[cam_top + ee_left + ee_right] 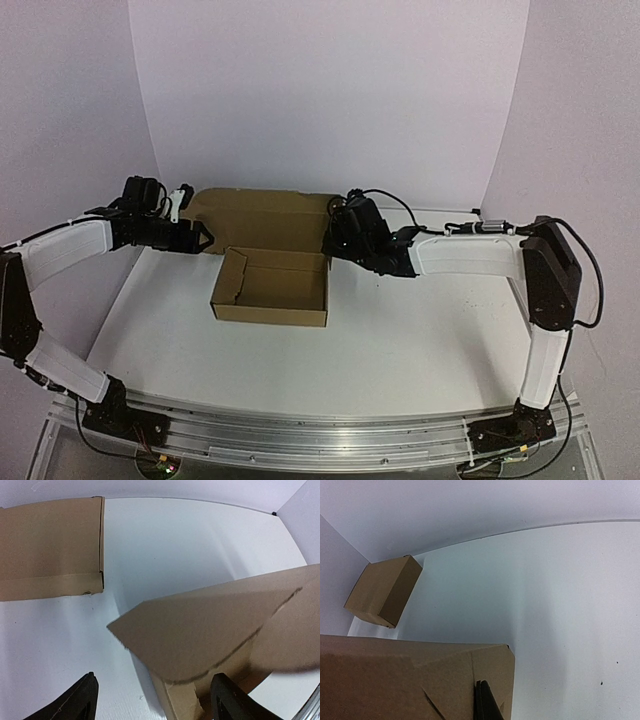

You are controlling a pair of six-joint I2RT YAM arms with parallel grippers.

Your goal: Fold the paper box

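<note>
The white tabletop (400, 340) carries everything. On its middle lies the paper box (270, 290). Its shallow tray is already formed and open to the top, and it sits between the two arms, a little closer to the left side. The long axis of the box goes from left to right across the tabletop.

Behind the tray rises the lid panel (260, 220), attached along the far long edge and leaning up, not yet folded over. A second brown box (382, 590), already closed, stands apart near the back wall.

The right gripper (332, 238) is at the right end of the lid panel. In its wrist view the jaws are closed together on the edge of the cardboard, so it seems to pinch the panel there. The left gripper (203, 238) is at the left end, with its jaws wide apart; the cardboard corner is between them, but they do not clamp it.

So I think the lid must come forward and down over the tray, toward the arm bases, and the right arm is the one with a hold.
</note>
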